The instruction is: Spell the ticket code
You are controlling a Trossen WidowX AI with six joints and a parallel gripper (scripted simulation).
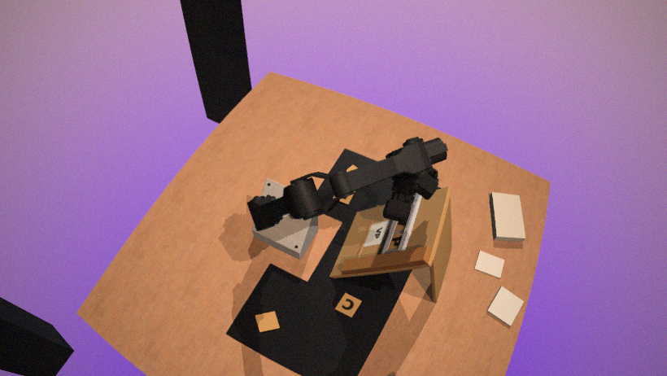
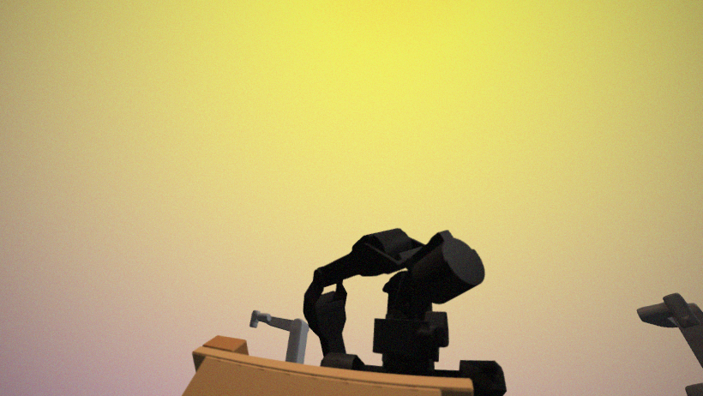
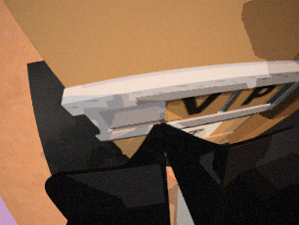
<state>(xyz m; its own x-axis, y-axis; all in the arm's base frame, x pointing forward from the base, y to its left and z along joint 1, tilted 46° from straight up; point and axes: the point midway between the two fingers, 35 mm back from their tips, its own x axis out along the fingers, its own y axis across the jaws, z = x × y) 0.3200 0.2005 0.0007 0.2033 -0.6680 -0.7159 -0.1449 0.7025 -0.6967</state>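
Observation:
The tilted board (image 1: pixel 438 219) (image 2: pixel 315 381) carries the pale rail (image 1: pixel 412 225) (image 3: pixel 171 82). In the wrist view, a V tile (image 3: pixel 195 105) and, right of it, a P tile (image 1: pixel 397 241) (image 3: pixel 262 95) sit in the rail, with a narrow grey strip between them. The rail left of V shows bare. The ticket (image 1: pixel 374 234) (image 3: pixel 209 130) below reads VP. My gripper (image 3: pixel 159 129) is shut and empty, its tips at the rail's lower lip by V's left edge; contact cannot be told. In the exterior view the board hides the tips.
A C tile (image 1: pixel 348 304) and a blank-looking tile (image 1: pixel 267 321) lie on the black mat (image 1: pixel 302 347). Two more tiles (image 1: pixel 346 200) (image 1: pixel 353 168) are partly hidden under the arm. A white block (image 1: pixel 507 216) and two pale squares (image 1: pixel 489 264) (image 1: pixel 505 305) lie beyond the board.

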